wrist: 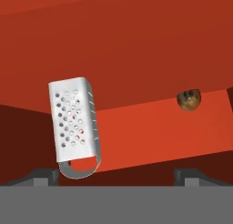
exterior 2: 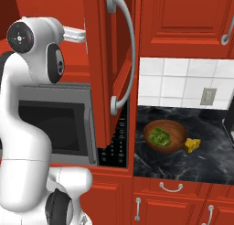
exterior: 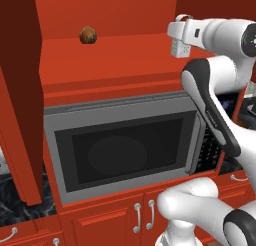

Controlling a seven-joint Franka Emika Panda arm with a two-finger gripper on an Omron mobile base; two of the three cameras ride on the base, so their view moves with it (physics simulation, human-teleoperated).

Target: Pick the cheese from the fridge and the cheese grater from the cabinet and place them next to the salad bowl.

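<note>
- The cabinet (exterior: 115, 65), a red upper unit with its doors swung open, is taken as the landmark; the microwave (exterior: 125, 152) is set directly beneath it.
- To the right of the cabinet, a dark counter (exterior 2: 201, 167) is seen in the right base view, bearing the salad bowl (exterior 2: 164, 136) with the cheese (exterior 2: 193, 145) lying just beside it, so that half of the task is judged done.
- The grater step is judged to be in hand: the cheese grater (wrist: 75, 123) is seen standing on the cabinet shelf, at its right end, with the gripper (wrist: 116, 175) brought close in front of it.
- The jaws are spread wide and nothing is pinched; in the hand view the grater lies toward one finger rather than midway between them.
- The next move is judged to call for the hand to be centred on the grater, eased inward, and the fingers pressed together on its sides.
- A small brown round thing (exterior: 88, 35) is seen at the back of the cabinet shelf, well left of the grater.
- The bowl and cheese are shown by the right base view, where the shelf is masked by a door (exterior 2: 107, 68); the grater's dotted face and loop handle are given by the hand view.
</note>
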